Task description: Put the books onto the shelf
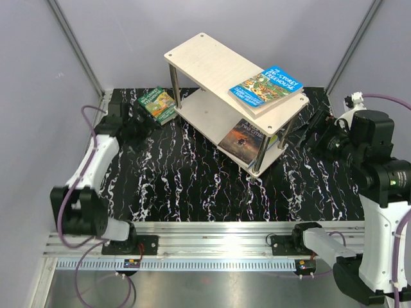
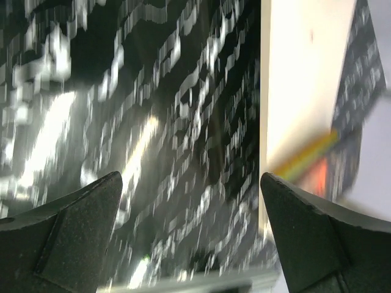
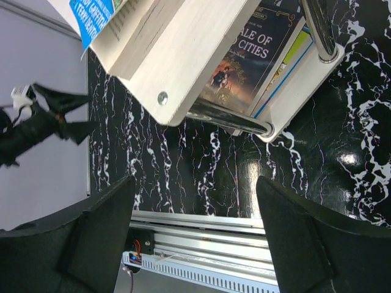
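A black mat veined with white (image 1: 192, 186) is spread over the work area. Along its near edge an aluminium rail (image 1: 212, 234) is laid, and nearer still a plain brushed-metal tabletop (image 1: 212, 289) is seen. Two small circuit boards (image 1: 133, 262) with red and black wires are fixed at the rail's slotted white strip (image 1: 212, 264). The space is enclosed by pale grey walls (image 1: 38, 77), with slim metal struts (image 1: 72, 45) set in the far corners.
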### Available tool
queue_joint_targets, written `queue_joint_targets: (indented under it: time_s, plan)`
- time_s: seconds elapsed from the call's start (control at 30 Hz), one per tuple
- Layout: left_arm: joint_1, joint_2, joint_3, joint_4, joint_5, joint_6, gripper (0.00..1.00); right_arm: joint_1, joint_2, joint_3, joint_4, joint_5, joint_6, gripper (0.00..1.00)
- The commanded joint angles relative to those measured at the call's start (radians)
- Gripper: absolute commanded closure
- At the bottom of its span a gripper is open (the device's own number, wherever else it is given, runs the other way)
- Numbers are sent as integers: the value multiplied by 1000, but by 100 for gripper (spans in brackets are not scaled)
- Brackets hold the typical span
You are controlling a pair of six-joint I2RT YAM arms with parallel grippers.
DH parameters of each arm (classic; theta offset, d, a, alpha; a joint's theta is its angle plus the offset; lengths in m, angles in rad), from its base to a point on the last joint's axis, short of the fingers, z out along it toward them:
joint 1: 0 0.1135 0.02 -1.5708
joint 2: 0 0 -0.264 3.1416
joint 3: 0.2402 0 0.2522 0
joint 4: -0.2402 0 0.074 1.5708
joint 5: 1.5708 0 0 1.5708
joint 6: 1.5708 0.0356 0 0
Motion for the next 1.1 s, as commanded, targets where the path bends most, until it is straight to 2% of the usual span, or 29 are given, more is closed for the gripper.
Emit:
queue_joint_targets:
  time_s: [0.0,0.1,0.13,0.2,0.23,0.27,0.33,0.37,0.43,0.47,0.53,0.57,0.6,0.67,0.77,0.93,0.97,1.0,1.07]
  plan:
    - [21,150,159,203,-106,-17,1,-2,-35,-57,51,-38,-40,13]
    - [41,313,218,456,-109,-99,1,-3,-55,-107,79,-41,-23,13]
    - [41,406,266,587,-114,-118,1,-5,-55,-124,91,-41,-9,13]
    - [41,520,374,633,-140,-168,1,-3,-42,-153,119,-33,14,15]
    - [43,576,493,680,-135,-185,1,-3,-32,-155,123,-32,37,16]
    - [64,708,555,702,-97,-228,1,-3,-6,-160,146,-33,48,17]
    - [67,842,696,777,-46,-286,1,-5,24,-158,171,-41,71,20]
    - [67,984,813,814,-4,-349,1,-3,54,-149,191,-36,75,20]
    - [66,1119,934,958,18,-421,1,-3,88,-138,208,-16,92,22]
    - [56,1237,1065,982,17,-481,1,-5,123,-121,214,-10,100,22]
    - [49,1363,1222,949,-3,-506,1,-3,174,-94,220,8,121,23]
    - [47,1414,1358,931,-23,-518,1,-5,188,-89,225,11,129,23]
    - [47,1492,1394,921,-38,-521,1,-3,200,-86,229,18,141,23]
    - [9,1520,1407,911,-81,-517,1,-3,232,-81,243,30,157,23]
    - [-19,1519,1402,787,-120,-436,1,-2,269,-65,254,39,175,24]
    - [-36,1485,1439,435,-135,-342,1,-3,355,13,246,50,158,24]
    - [-40,1472,1443,380,-158,-277,1,-2,370,29,243,45,152,23]
    - [-43,1459,1448,243,-179,-243,1,-2,384,43,240,41,137,23]
    - [-53,1412,1427,150,-247,-148,1,-3,427,75,240,30,122,23]
